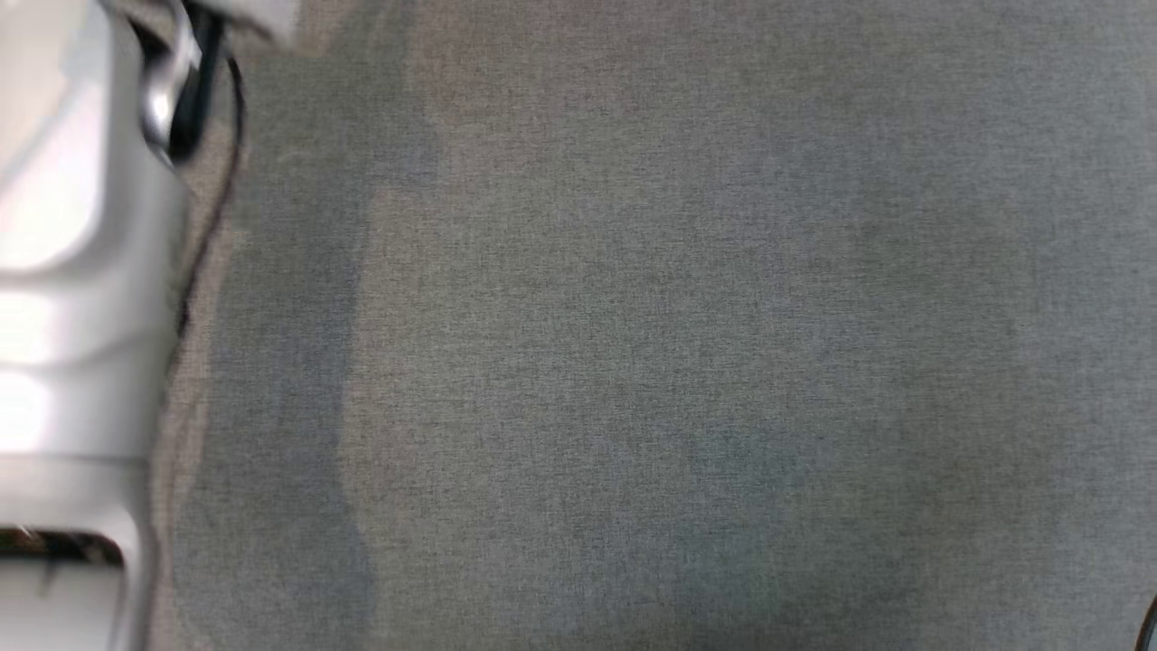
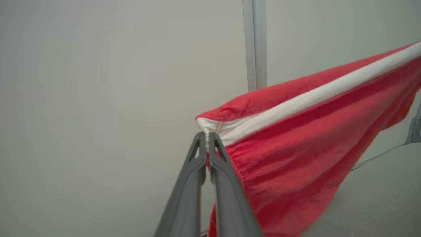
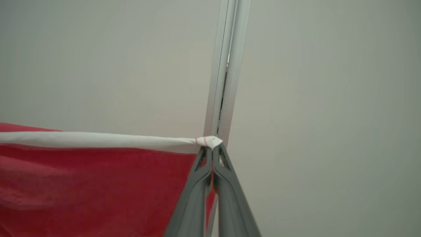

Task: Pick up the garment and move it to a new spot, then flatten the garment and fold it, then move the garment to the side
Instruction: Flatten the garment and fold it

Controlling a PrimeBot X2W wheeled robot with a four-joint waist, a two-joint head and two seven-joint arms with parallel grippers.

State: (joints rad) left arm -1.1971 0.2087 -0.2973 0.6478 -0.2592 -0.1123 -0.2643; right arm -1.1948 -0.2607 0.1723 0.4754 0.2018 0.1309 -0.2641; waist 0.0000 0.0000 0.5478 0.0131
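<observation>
The garment (image 2: 296,141) is red fleece with a white band along its top edge. My left gripper (image 2: 207,136) is shut on one end of that band, and the cloth stretches away to the right of the left wrist view. In the right wrist view my right gripper (image 3: 211,148) is shut on the other end of the white band, where the garment (image 3: 95,184) hangs red to the left. The band runs taut between both grips, held up in the air before a pale wall.
The head view looks down on a grey cloth-covered surface (image 1: 678,362), with my pale left forearm (image 1: 81,271) and its dark cable along the left edge. A metal post (image 3: 225,65) stands on the pale wall behind the garment.
</observation>
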